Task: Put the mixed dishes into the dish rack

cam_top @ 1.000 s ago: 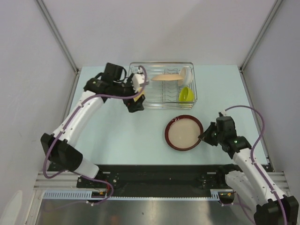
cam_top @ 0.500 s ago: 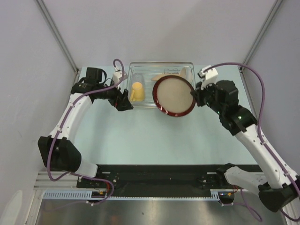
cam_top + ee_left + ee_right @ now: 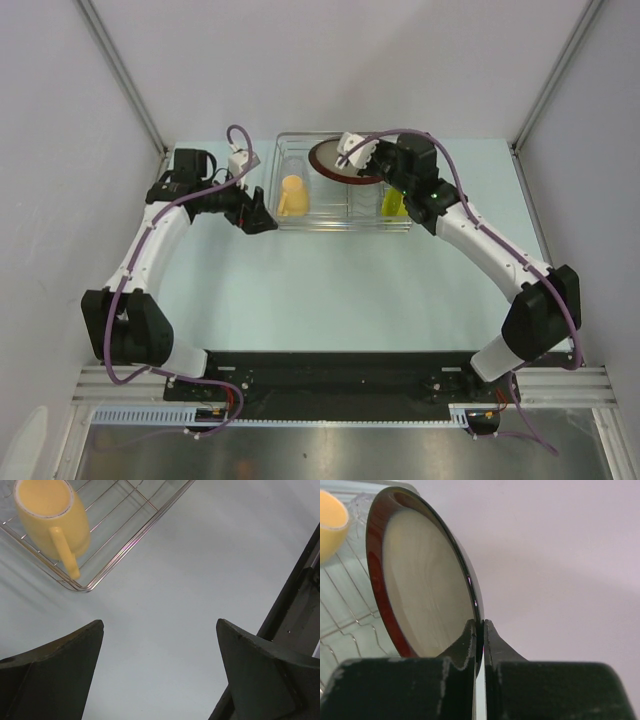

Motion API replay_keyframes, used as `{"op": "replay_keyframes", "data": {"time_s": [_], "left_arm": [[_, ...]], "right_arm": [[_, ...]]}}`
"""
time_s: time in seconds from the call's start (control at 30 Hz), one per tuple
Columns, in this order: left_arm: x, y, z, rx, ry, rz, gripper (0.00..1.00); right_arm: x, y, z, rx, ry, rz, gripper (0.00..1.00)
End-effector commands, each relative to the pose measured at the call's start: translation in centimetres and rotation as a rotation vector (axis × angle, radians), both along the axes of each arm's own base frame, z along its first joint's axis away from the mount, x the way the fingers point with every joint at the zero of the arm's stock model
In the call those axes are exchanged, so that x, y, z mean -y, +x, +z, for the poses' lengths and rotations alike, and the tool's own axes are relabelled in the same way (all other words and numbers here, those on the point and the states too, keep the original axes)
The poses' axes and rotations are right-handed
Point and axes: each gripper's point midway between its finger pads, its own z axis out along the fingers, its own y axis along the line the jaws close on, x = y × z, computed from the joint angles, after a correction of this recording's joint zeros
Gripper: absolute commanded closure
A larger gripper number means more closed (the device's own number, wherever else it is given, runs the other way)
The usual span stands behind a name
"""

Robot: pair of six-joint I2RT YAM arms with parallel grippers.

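Logged dish rack (image 3: 345, 228) at middle of far edge of tabletop (image 3: 330, 300), long side parallel to that edge; saw grey walls (image 3: 60, 120) rising along left, right and far edges, the far one close behind rack; noted bare tabletop from rack's near side down to near edge, plus strips left and right of rack.

Found left tool (image 3: 160, 621) well above tabletop just beside rack's near-left corner, apart from the wire; read fingers (image 3: 55, 675) as spread wide, gripping nothing, only pale surface between them.

Found right tool (image 3: 479, 632) above far middle of rack, arm reaching in diagonally from right edge across rack's right half; read fingers (image 3: 467, 642) as pinched tight onto dark-brown rim of beige plate (image 3: 328, 160); plate on edge, slightly tilted, over rack wires; cannot tell whether its lower rim touches wire.

Inside rack: recorded yellow-orange mug (image 3: 292, 196) in left part, handle pointing towards near-left corner; cannot tell whether mouth or base faces up; recorded lime-green bowl (image 3: 392, 203) in near-right part, partly hidden by right arm.
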Motion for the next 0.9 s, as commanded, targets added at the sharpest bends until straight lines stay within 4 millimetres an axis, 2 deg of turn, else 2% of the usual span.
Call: {"op": "replay_keyframes", "data": {"time_s": [0.0,0.13,0.2,0.23,0.33,0.47,0.57,0.87], "left_arm": [[0.2,0.6,1.0,0.038,-0.045,-0.006,0.00],[0.2,0.9,0.6,0.031,-0.052,-0.002,0.00],[0.2,1.1,0.5,0.026,-0.052,0.002,0.00],[0.2,1.1,0.5,0.026,-0.055,0.001,0.00],[0.2,1.1,0.5,0.027,-0.057,0.003,0.00],[0.1,1.0,0.4,0.025,-0.056,0.007,0.00],[0.2,1.1,0.5,0.024,-0.059,0.007,0.00],[0.2,1.2,0.7,0.026,-0.060,0.010,0.00]], "right_arm": [[0.5,-0.5,10.0,0.379,-0.029,0.006,1.00],[0.8,-0.6,8.5,0.350,-0.039,0.016,1.00],[0.9,-1.0,8.5,0.358,-0.055,0.020,1.00],[0.9,-1.1,7.7,0.346,-0.075,0.023,1.00],[1.5,-1.7,7.7,0.372,-0.110,0.016,1.00],[2.3,-2.2,5.6,0.359,-0.188,0.012,1.00],[2.7,-2.2,5.1,0.362,-0.207,0.004,1.00],[2.7,-2.4,3.1,0.301,-0.187,-0.008,1.00]]}}
